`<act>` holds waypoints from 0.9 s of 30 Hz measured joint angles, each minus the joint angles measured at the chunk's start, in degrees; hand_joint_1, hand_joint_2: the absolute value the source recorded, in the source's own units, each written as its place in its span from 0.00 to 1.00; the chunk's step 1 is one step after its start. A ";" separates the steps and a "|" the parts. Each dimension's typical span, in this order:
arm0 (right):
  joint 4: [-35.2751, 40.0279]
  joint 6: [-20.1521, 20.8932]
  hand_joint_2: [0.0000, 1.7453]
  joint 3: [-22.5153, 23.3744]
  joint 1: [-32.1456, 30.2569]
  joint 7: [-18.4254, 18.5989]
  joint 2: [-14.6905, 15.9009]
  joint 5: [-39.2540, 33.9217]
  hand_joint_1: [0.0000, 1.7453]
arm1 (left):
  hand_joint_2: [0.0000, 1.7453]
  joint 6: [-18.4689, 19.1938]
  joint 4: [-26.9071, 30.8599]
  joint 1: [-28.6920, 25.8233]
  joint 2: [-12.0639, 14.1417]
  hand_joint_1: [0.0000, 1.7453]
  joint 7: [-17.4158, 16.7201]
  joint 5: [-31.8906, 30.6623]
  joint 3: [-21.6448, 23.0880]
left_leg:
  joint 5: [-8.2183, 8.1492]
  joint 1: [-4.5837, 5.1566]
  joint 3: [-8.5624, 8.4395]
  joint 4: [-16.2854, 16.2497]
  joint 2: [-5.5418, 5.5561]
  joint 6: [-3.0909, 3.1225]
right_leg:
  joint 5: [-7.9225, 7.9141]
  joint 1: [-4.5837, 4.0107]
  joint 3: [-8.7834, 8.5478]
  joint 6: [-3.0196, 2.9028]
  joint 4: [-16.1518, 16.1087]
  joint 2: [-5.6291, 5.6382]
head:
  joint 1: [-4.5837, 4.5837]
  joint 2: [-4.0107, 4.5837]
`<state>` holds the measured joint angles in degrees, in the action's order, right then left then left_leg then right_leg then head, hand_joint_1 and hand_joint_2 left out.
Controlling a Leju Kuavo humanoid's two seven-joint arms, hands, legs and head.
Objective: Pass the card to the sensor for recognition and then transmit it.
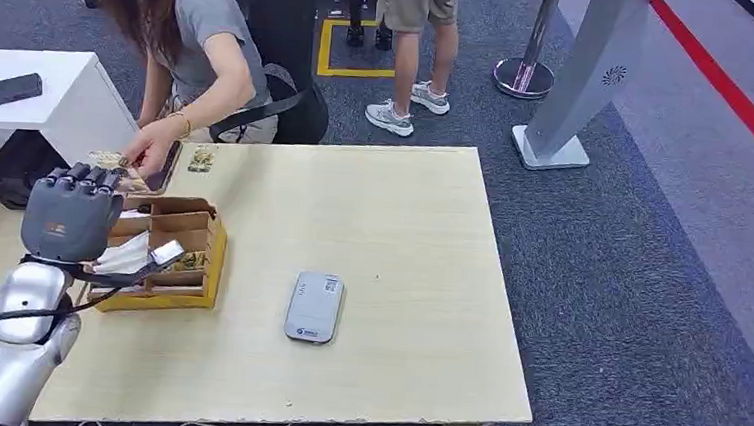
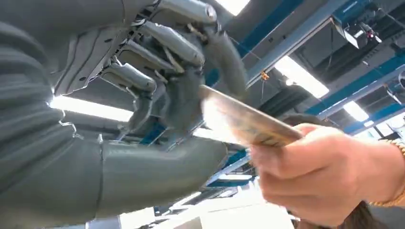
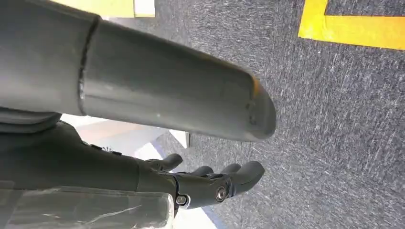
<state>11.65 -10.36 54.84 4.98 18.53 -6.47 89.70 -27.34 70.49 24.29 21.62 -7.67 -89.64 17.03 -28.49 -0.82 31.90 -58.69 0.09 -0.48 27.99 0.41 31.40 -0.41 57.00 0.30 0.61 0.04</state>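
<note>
My left hand (image 1: 70, 214) is raised over the table's left side, its back toward me, above a cardboard box (image 1: 175, 249). A person's hand (image 1: 152, 149) holds the card (image 1: 106, 159) just past my fingertips. In the left wrist view the person's hand (image 2: 315, 171) grips the blurred card (image 2: 243, 119). The card's far end lies against my bent fingers (image 2: 184, 98), and my thumb (image 2: 162, 162) stands off it with light showing between. The grey sensor (image 1: 313, 307) lies flat near the table's middle. My right hand (image 3: 210, 183) hangs over the carpet, fingers loosely extended and holding nothing.
The person sits at the table's far left corner. A small patterned item (image 1: 201, 159) lies near the far edge. A second person (image 1: 415, 45) stands behind, with a stanchion base (image 1: 523, 78) and a grey pillar (image 1: 582, 87) at the right. A white desk (image 1: 50, 100) adjoins on the left.
</note>
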 joint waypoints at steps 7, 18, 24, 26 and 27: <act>0.00 0.02 0.00 -0.09 -0.01 0.00 0.00 0.00 0.00 | 1.00 -0.44 -0.81 0.00 -0.24 0.00 0.15 -0.07 -0.55 | 0.00 -0.01 0.00 0.00 0.00 0.00 | 0.00 0.00 0.00 0.00 0.01 0.00 | -0.02 0.00; 0.00 -0.02 0.00 -0.09 -0.02 0.00 0.00 -0.20 0.00 | 1.00 -3.65 2.82 -2.50 -1.20 0.00 0.20 -0.13 -0.70 | -0.01 0.01 0.01 0.00 0.00 0.01 | 0.00 0.01 0.00 0.00 0.00 0.00 | 0.00 0.00; 0.00 -0.26 0.00 -0.07 -0.04 0.00 0.00 -0.35 0.00 | 1.00 -7.70 10.26 -6.77 -3.17 0.00 0.70 1.20 -0.76 | -0.03 0.02 0.01 0.00 0.00 0.02 | 0.00 0.02 0.00 0.01 -0.02 0.00 | 0.00 0.00; 0.00 -0.31 0.00 -0.09 -0.05 0.00 0.00 -0.37 0.00 | 1.00 -8.35 12.92 -8.25 -4.00 0.00 1.82 2.98 -0.79 | -0.03 0.02 0.01 0.00 0.00 0.02 | 0.01 0.02 0.00 0.01 -0.02 0.00 | 0.00 0.00; 0.00 -0.35 0.00 -0.07 -0.05 0.00 0.00 -0.39 0.00 | 1.00 -8.65 14.24 -9.06 -4.53 0.00 2.94 5.40 -0.79 | -0.03 0.02 0.01 0.00 0.00 0.02 | 0.01 0.02 0.00 0.01 -0.02 0.00 | 0.00 0.00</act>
<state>11.65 -10.71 54.77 4.94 18.53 -6.47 89.31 -36.00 84.73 15.24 17.09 -4.73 -84.23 16.24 -28.53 -0.79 31.91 -58.69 0.09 -0.46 28.00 0.43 31.40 -0.41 56.98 0.30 0.61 0.04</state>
